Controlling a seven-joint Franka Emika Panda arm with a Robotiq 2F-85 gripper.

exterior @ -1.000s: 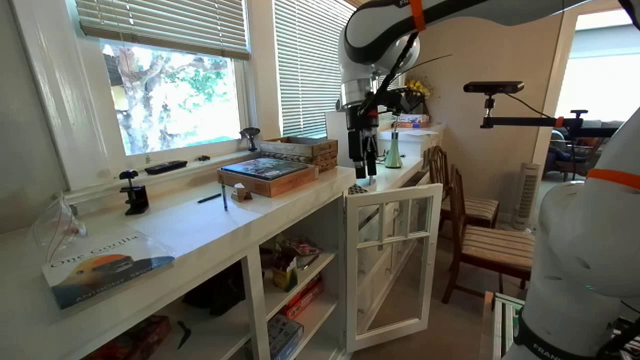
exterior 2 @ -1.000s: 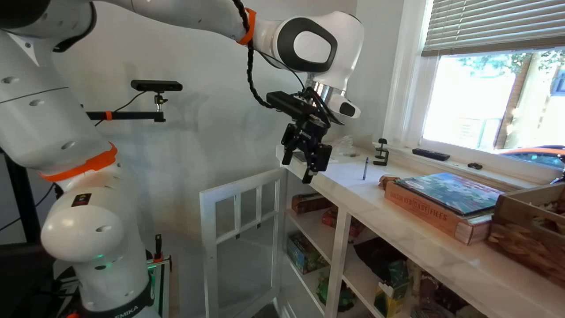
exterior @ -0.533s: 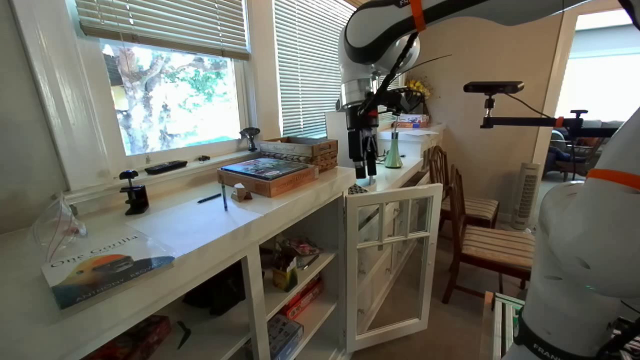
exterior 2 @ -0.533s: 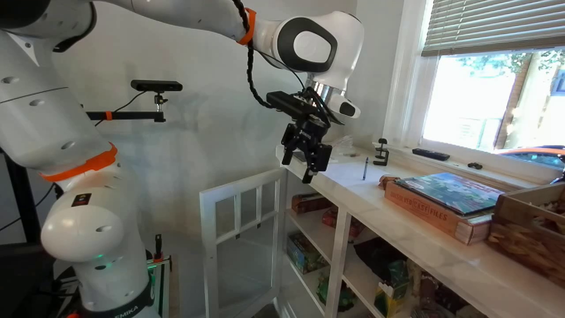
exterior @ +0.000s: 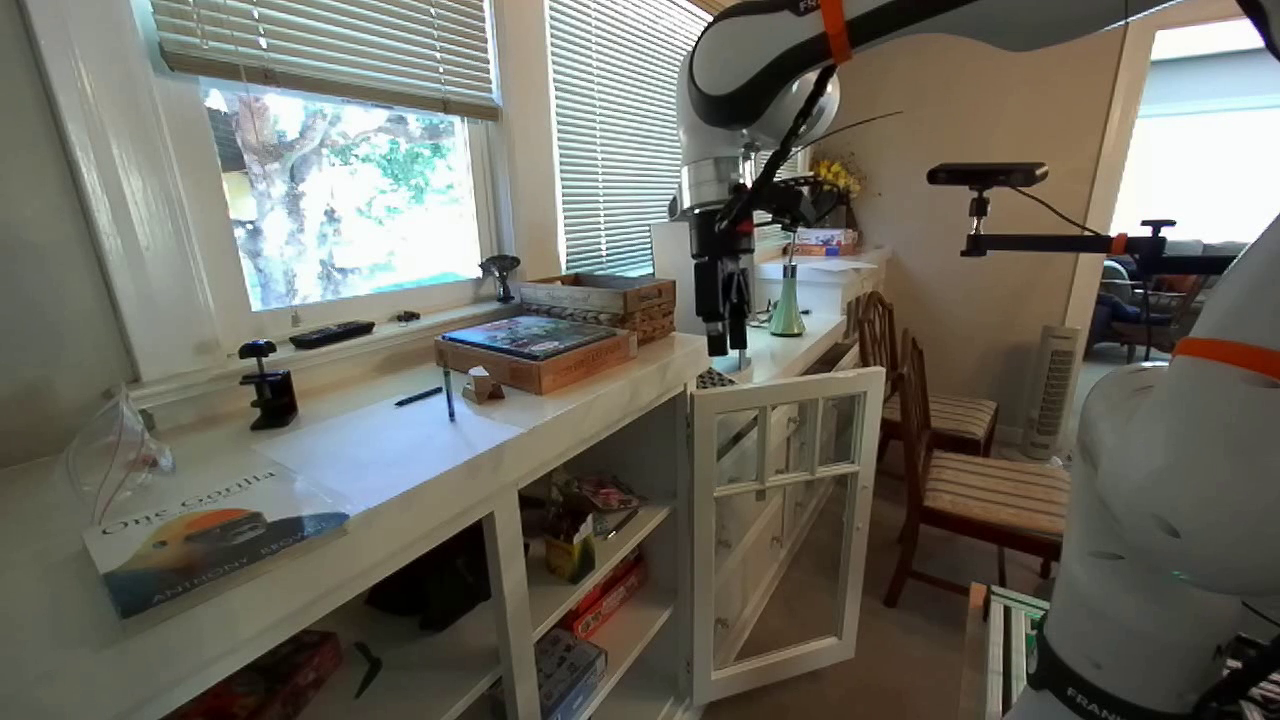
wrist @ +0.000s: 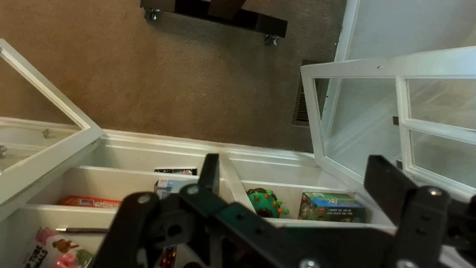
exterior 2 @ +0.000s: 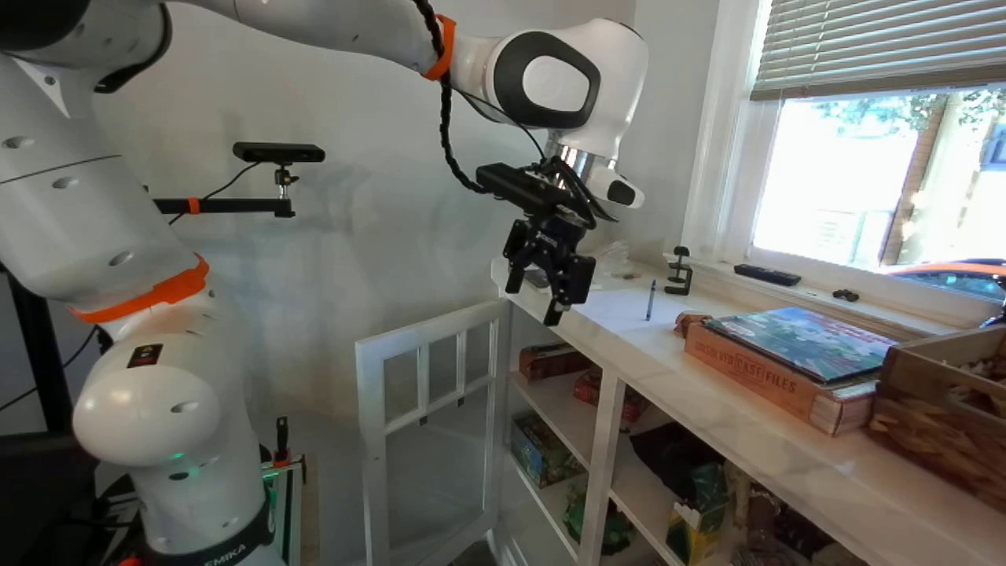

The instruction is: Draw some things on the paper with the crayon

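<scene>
White paper (exterior: 385, 450) lies on the white counter, and it also shows in an exterior view (exterior 2: 617, 306). A thin dark stick (exterior: 449, 396) stands upright at the paper's right part; it shows upright in an exterior view too (exterior 2: 651, 300). Another thin dark stick (exterior: 418, 397) lies flat at the paper's back edge. Either may be the crayon; I cannot tell which. My gripper (exterior 2: 533, 300) is open and empty, in the air in front of the counter. In the wrist view its fingers (wrist: 293, 163) are wide apart above the cabinet shelves; no paper or stick shows there.
A black clamp (exterior: 270, 388), a book (exterior: 215, 535), a plastic bag (exterior: 115, 450), a small brown piece (exterior: 483, 385) and a flat game box (exterior: 540, 370) are around the paper. Open glass cabinet doors (exterior: 865, 520) stick out below the counter; the other door (wrist: 319, 123) shows in the wrist view.
My gripper has shifted slightly within the last half second, a little left in one exterior picture and a little right in the other. It stays open. The paper and sticks have not moved.
</scene>
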